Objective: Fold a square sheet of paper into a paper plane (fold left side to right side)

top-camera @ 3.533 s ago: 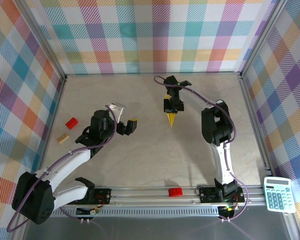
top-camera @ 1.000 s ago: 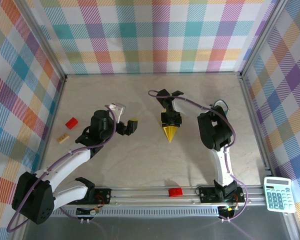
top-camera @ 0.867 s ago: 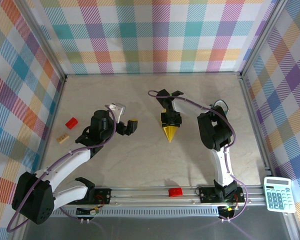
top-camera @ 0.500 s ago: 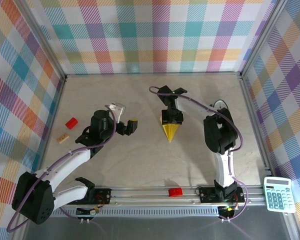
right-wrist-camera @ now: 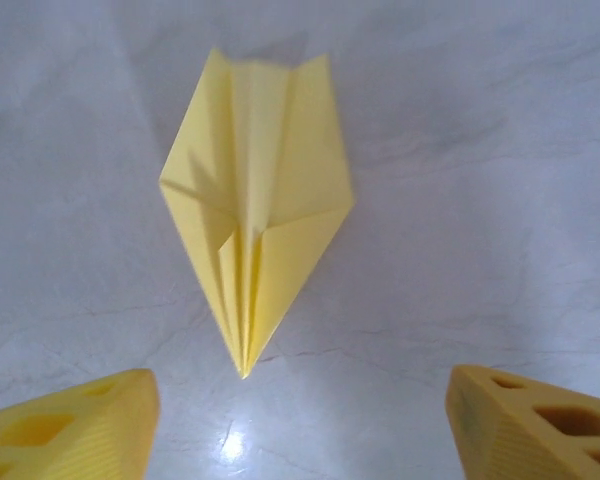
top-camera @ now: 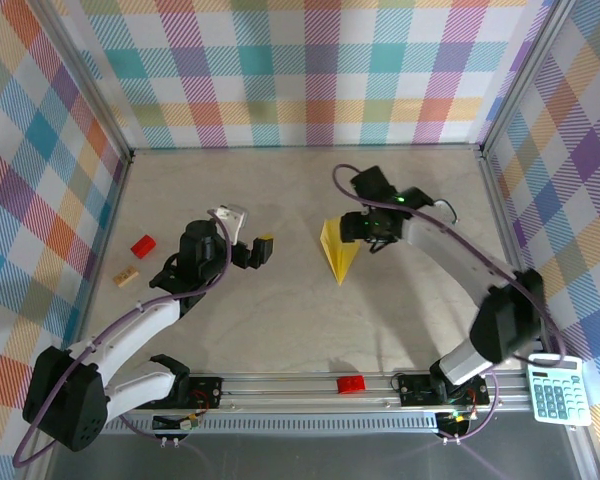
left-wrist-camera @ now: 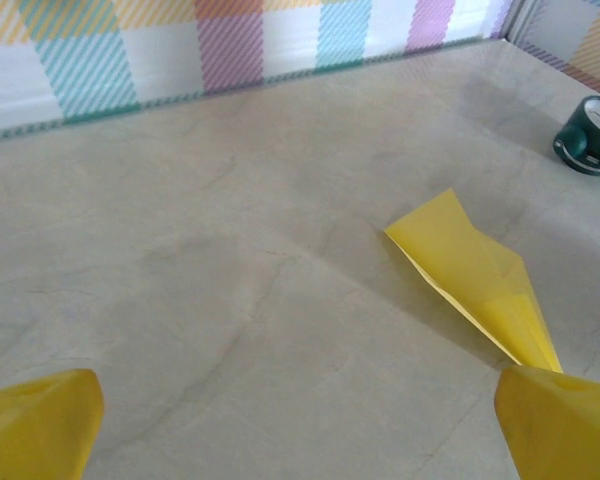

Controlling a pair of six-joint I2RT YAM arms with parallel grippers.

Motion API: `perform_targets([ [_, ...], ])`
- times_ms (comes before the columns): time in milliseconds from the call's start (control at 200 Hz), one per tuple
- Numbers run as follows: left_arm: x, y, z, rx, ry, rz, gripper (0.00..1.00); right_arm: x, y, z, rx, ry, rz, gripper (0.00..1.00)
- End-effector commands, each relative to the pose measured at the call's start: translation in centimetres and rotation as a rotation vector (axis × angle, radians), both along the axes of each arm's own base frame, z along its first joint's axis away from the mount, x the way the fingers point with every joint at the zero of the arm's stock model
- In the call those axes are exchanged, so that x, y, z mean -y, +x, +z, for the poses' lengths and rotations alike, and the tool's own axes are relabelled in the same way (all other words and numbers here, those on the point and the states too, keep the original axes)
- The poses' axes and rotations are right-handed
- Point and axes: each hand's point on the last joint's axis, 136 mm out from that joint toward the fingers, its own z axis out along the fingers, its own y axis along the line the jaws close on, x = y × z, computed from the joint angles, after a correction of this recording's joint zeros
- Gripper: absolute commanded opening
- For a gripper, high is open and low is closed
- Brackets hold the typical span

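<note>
My right gripper [right-wrist-camera: 300,425] hangs spread and empty just beside the narrow, pointed yellow paper plane [right-wrist-camera: 255,215], flat on the pale marbled table [top-camera: 280,320]; my left gripper [left-wrist-camera: 300,430] gapes empty, well apart. Best next: press its centre crease squarely.

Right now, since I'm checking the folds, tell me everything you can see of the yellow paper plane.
The paper plane is thin yellow paper folded into a narrow pointed dart with a centre crease and two flaps meeting along it. It lies on the table, tip pointing toward the near edge; nothing else touches it. The right claw is open, clear of it.
</note>
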Motion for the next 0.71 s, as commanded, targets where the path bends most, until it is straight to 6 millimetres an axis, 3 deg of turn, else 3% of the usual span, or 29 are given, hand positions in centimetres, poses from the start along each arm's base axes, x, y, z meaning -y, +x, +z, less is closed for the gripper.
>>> perform_targets([
  [0, -1.5, 0.3, 1.3, 0.084, 0.033, 0.059, 1.00, 3.9, 0.6, 0.4, 0.107, -0.014, -0.052, 0.83],
  [140, -2.8, 0.6, 1.7, 0.124, 0.070, 0.123, 1.00, 8.8, -0.2, 0.3, 0.220, 0.014, -0.158, 1.00],
  [410, -3.9, 1.0, 1.5, 0.136, 0.125, 0.170, 1.00, 16.9, -0.8, -2.4, 0.375, -0.024, -0.378, 0.99],
  [535, -4.2, 1.1, 1.4, 0.141, 0.147, 0.180, 1.00, 18.7, -0.7, -4.0, 0.417, -0.007, -0.439, 0.99],
  [700, -4.2, 1.1, 1.3, 0.144, 0.159, 0.180, 1.00, 18.9, 0.3, -6.7, 0.422, -0.031, -0.412, 0.99],
])
